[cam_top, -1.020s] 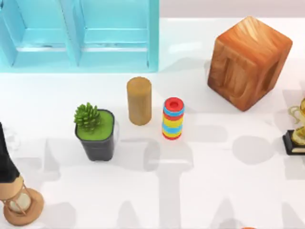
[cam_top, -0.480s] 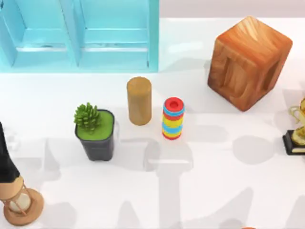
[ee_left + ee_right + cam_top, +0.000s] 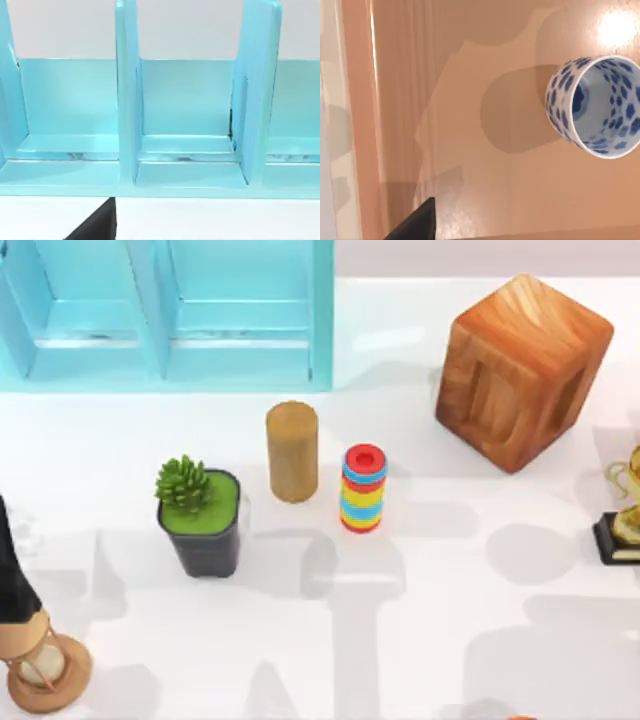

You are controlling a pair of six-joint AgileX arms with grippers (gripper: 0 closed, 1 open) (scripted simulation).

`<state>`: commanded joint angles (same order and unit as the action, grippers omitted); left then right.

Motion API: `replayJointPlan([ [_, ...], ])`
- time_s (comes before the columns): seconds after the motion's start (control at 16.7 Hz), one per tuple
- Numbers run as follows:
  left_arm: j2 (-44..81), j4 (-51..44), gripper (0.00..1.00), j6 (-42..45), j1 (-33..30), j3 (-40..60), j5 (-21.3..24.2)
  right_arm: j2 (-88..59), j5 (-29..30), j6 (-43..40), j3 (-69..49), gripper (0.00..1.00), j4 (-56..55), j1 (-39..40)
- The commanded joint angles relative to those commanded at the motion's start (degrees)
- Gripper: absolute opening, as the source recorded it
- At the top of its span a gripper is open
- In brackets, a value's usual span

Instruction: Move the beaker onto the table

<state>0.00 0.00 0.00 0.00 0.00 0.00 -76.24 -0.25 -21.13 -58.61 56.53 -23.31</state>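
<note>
The beaker is a small white cup with blue spots, seen from above in the right wrist view. It stands upright on a glossy tan surface, not on the white table. My right gripper shows as a dark wedge at the picture's edge, well apart from the beaker. My left gripper shows as a dark wedge in front of the light-blue cabinet, above the white tabletop.
On the table stand a tan wooden cylinder, a red-yellow-blue ring stack, a potted succulent, a large wooden block, an hourglass and a gold trophy. The cabinet fills the back left.
The shadows on the table's lower right have shifted and spread. None of the objects in the top view has moved.
</note>
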Motion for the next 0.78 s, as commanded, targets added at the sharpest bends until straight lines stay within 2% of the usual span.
replayJointPlan([
  [0.42, 0.0, 0.0, 1.00, 0.0, 0.0, 0.0, 0.0, -21.2, 0.0, -7.7, -22.3, 1.00, 14.2, -6.1],
  [0.78, 0.0, 0.0, 1.00, 0.0, 0.0, 0.0, 0.0, -24.8, 0.2, -9.2, -26.3, 1.00, 17.4, -7.6],
])
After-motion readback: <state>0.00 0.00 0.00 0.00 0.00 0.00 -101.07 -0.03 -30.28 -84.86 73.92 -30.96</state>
